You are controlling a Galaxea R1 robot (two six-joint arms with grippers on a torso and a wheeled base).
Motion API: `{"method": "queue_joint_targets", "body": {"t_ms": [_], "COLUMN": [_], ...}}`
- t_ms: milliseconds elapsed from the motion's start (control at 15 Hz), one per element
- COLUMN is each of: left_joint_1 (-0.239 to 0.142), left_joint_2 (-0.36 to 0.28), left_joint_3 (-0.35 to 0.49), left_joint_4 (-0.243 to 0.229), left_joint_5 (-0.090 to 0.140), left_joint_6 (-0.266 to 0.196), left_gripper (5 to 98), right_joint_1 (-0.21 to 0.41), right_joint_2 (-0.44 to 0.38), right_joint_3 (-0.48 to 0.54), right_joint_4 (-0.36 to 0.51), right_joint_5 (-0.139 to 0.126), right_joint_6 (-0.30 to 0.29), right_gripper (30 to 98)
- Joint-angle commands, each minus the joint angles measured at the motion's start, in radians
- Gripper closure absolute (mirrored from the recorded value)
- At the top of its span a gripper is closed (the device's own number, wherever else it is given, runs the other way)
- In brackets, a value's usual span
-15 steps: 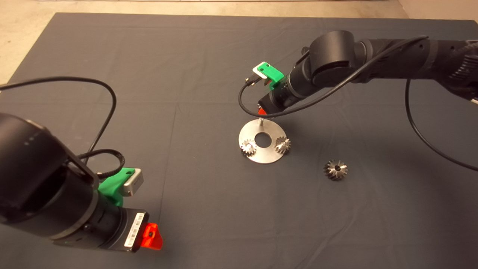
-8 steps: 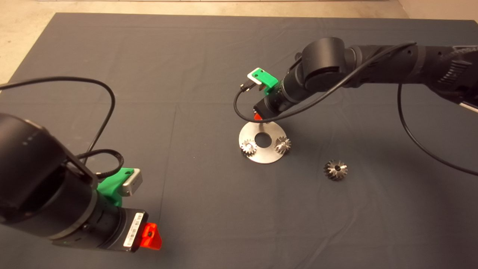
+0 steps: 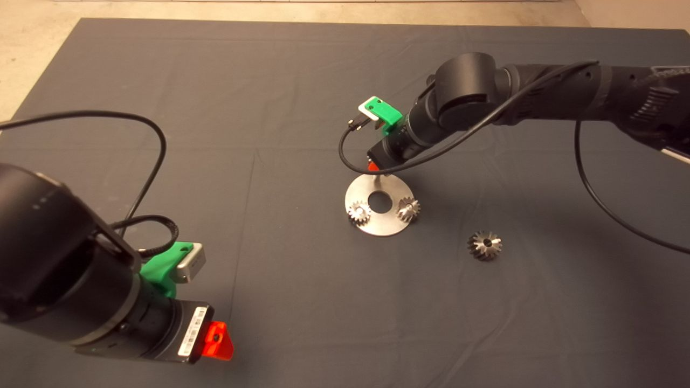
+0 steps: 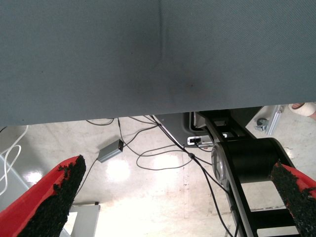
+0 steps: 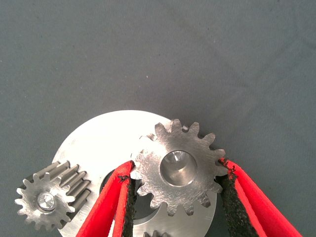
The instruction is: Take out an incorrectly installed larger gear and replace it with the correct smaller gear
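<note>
One creased dark mat (image 3: 215, 108), pale floor (image 3: 32, 48)

The right black arm reaches in from the right, its green gripper with red fingers (image 5: 175, 185) angled down near mid-mat, pads pinching. The left green gripper with red fingers (image 4: 180, 197) waits near-left, fingers spread wide.

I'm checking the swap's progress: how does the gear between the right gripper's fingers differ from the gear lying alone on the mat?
The smaller gear sits between the right gripper's fingers over the round steel plate, with a pin end in its centre; the larger gear lies free on the mat, its hole open. The smaller gear's teeth are straight, the larger gear's too. Both are steel.
</note>
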Motion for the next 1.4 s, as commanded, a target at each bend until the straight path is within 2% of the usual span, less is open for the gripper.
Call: {"method": "queue_joint_targets", "body": {"t_ms": [0,1333], "left_joint_1": [-0.006,-0.006], "left_joint_2": [-0.001,-0.002], "left_joint_3": [0.015,0.015], "left_joint_4": [-0.004,-0.004], "left_joint_5": [0.007,0.007], "left_joint_6": [-0.003,-0.003], "left_gripper": [6.1,6.1], "right_joint_1": [0.024,0.017], "right_joint_2": [0.0,-0.01], "right_joint_3": [0.007,0.014], "right_joint_4": [0.013,0.012], "right_joint_5": [0.004,0.002], "right_joint_6": [-0.003,-0.003], "right_gripper": [89.5,89.5]}}
